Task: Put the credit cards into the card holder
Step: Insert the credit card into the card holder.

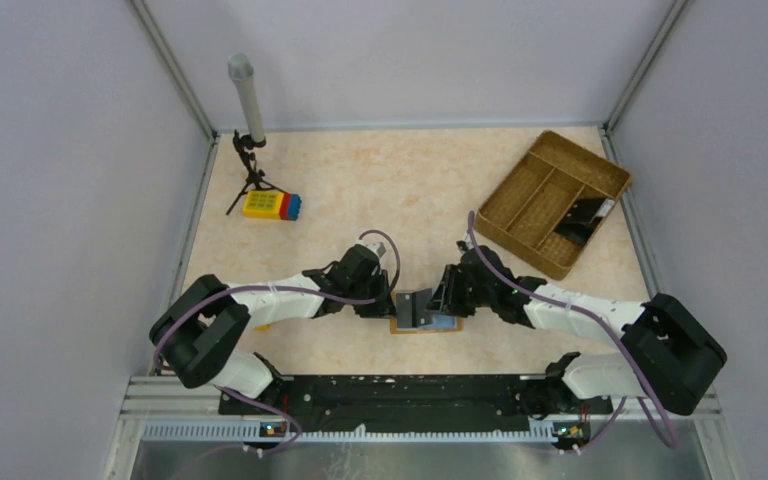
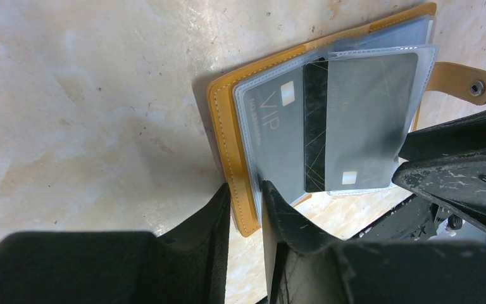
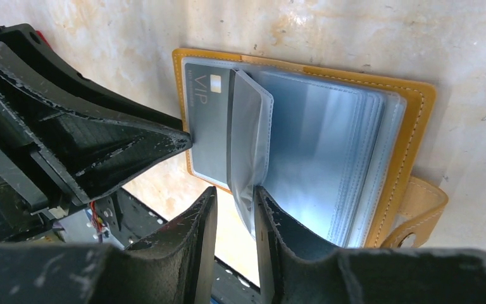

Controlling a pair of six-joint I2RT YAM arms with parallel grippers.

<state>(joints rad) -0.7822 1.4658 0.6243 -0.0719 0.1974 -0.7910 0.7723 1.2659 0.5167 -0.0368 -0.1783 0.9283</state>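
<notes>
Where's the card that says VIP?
The VIP card sits in the left side of the open card holder, at the near middle of the table in the top view, beside the left gripper astride the holder's edge.

Left arm (image 1: 280, 302): white link shells, bulky black joint housings, purple cable (image 1: 300, 291) looped alongside. Right arm (image 1: 560, 315): same white-and-black build, same purple cabling. Left gripper (image 2: 245, 187), right gripper (image 3: 235, 190): matte black wedge-shaped fingers, scuffed, flecked with pale marks.
</notes>
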